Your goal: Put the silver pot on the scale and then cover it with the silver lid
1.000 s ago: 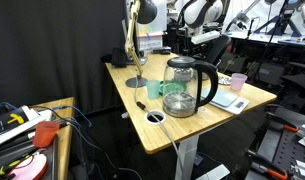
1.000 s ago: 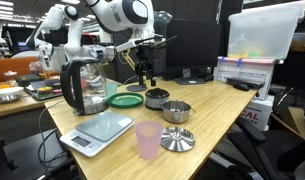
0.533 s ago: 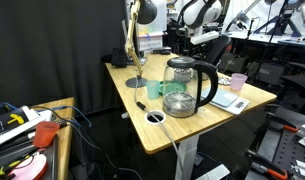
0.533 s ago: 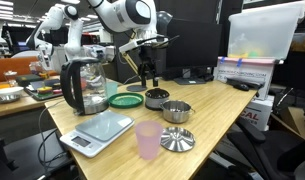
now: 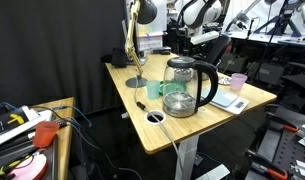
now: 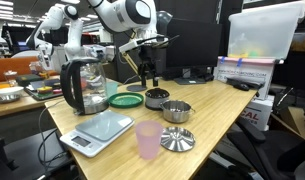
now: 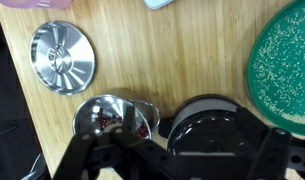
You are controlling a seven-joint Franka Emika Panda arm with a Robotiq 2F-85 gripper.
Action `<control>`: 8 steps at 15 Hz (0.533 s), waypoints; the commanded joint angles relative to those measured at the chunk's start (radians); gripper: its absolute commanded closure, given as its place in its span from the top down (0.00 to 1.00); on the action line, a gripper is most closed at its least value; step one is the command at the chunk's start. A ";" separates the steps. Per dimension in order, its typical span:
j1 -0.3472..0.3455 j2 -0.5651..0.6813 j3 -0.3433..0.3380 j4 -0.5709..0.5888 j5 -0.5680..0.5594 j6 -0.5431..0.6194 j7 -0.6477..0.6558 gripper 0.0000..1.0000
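Note:
The silver pot [image 6: 176, 110] stands on the wooden table, beside a darker round pot [image 6: 156, 98]. In the wrist view the silver pot [image 7: 110, 118] is at lower left of centre and the darker pot [image 7: 207, 125] is right of it. The silver lid [image 6: 177, 139] lies flat near the table's front edge, and shows in the wrist view [image 7: 62, 57]. The scale [image 6: 100, 130] lies bare at the front, next to the pink cup [image 6: 148, 139]. My gripper [image 6: 145, 74] hangs open and empty above the two pots; in the wrist view its fingers [image 7: 177, 165] straddle the darker pot from above.
A tall glass kettle [image 6: 84, 87] with a black handle stands behind the scale. A green round plate [image 6: 125, 100] lies beside the darker pot. In an exterior view the kettle [image 5: 184, 85] hides the pots; the scale [image 5: 228, 101] and pink cup [image 5: 237, 81] show.

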State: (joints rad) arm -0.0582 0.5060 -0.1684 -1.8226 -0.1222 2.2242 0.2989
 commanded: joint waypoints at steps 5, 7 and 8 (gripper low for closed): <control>-0.025 0.085 -0.033 0.050 0.019 -0.027 0.053 1.00; -0.041 0.121 -0.043 0.076 0.030 -0.025 0.058 1.00; -0.053 0.139 -0.044 0.092 0.041 -0.023 0.054 1.00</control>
State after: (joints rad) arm -0.0888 0.5972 -0.2120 -1.7939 -0.1166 2.2244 0.3471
